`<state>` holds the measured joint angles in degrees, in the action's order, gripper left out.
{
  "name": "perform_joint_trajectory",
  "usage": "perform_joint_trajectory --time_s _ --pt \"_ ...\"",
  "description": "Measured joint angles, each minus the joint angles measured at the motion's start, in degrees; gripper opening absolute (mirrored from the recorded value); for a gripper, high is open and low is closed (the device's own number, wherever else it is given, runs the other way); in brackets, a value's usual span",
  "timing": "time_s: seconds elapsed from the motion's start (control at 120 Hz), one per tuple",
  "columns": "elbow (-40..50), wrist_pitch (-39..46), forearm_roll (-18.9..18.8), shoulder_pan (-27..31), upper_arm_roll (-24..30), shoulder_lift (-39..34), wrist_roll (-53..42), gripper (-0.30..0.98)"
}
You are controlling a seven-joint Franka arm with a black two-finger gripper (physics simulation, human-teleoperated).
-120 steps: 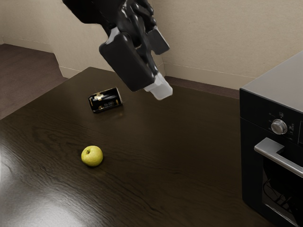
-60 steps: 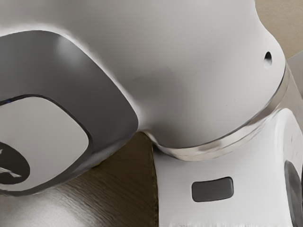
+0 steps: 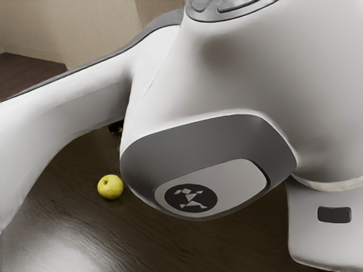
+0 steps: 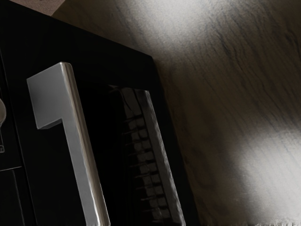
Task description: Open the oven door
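The oven's black door (image 4: 99,141) faces my hand in the wrist view, and it looks flush with the control panel beside it. Its grey bar handle (image 4: 81,150) stands out from the door, with a square-cornered bracket at one end. Beside the handle, wire racks are faintly visible through the dark door window (image 4: 141,165). I see no contact with the handle. In the exterior view, my white arm (image 3: 227,85) covers the oven's place.
A yellow apple (image 3: 110,187) rests on the dark wooden table (image 3: 74,192) beside the arm's grey-capped joint. Part of the black can (image 3: 115,127) peeks out under the arm. The wrist view has tabletop (image 4: 235,94) alongside the oven and part of a knob (image 4: 2,112).
The arm has swung across the exterior view toward its right, and the gripper seen earlier above the table has left its place there. The apple has stayed put.
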<state>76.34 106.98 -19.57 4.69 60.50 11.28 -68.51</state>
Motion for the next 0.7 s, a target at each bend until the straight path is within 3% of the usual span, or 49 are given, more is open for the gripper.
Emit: perform_joint_trajectory --time_s 0.7 --pt "7.9 3.6 -0.6 0.8 -7.8 -2.1 -1.8 0.69"
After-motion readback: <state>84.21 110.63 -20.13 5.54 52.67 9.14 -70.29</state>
